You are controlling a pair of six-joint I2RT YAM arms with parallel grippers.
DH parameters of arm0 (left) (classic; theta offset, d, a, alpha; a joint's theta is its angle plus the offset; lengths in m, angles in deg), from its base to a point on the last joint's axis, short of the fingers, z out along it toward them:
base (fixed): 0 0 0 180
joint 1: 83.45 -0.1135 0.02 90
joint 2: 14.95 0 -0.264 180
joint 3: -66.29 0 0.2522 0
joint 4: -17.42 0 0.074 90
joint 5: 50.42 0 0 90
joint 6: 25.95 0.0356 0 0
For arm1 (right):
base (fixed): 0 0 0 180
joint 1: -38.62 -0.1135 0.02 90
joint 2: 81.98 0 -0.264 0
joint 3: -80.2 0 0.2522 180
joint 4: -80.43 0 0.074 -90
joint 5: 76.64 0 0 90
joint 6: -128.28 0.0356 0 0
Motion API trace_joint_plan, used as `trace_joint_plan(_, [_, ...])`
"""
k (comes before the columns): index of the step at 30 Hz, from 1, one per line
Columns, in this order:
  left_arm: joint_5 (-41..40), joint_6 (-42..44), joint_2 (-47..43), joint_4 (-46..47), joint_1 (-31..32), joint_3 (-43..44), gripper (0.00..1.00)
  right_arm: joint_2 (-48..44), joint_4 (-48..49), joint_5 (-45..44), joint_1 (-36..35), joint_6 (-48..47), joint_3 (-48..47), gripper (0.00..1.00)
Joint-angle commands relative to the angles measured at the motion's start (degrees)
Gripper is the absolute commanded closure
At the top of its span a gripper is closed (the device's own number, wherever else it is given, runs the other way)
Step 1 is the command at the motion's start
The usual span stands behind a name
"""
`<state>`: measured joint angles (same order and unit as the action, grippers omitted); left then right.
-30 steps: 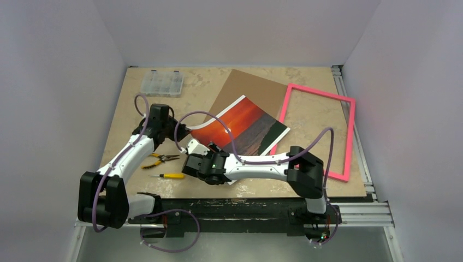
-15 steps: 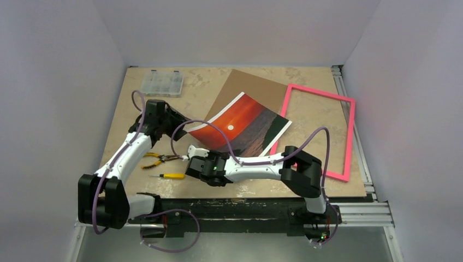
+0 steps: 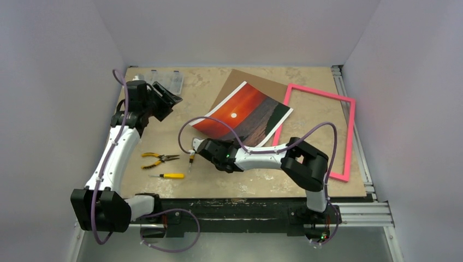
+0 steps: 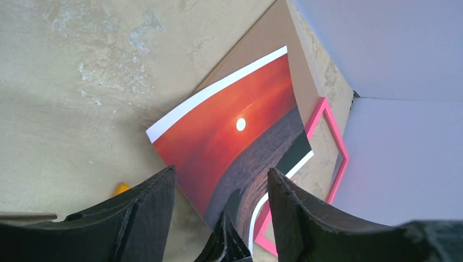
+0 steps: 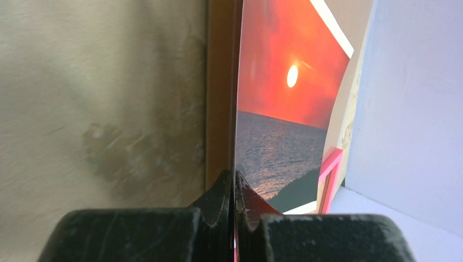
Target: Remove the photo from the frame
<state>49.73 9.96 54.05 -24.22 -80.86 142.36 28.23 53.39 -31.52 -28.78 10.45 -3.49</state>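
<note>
Beige table (image 3: 207,82) | sunset photo (image 3: 245,114) curled | right claw (image 5: 235,177) pinches its edge | left claw (image 4: 221,170) parted, empty

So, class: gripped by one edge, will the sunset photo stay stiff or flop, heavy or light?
Probably floppy: the photo curves away from the right gripper pinching its edge. Likely light: one thin pinch props it up.

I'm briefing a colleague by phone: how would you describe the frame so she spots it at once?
On the table, look at the far right part. The frame lies flat there, a thin empty rectangle right of the photo. It is the only bright pink thing, with tabletop showing through it.
</note>
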Motion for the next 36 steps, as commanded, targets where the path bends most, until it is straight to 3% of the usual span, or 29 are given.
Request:
trace_joint_plan(1, [2.2,5.5,1.9,0.4,-1.3,2.9,0.4,-3.6,9.6,7.4,3.6,-9.7,1.2,1.0])
trace_joint_plan(11, [10.1,3.1,6.1,4.0,-5.2,0.1,0.43,-0.8,13.0,13.5,9.0,-15.4,0.1,1.0])
trace_joint_plan(36, [15.4,-0.6,7.1,9.5,-7.8,-3.6,0.46,1.7,15.7,15.8,15.7,-15.9,2.7,1.0])
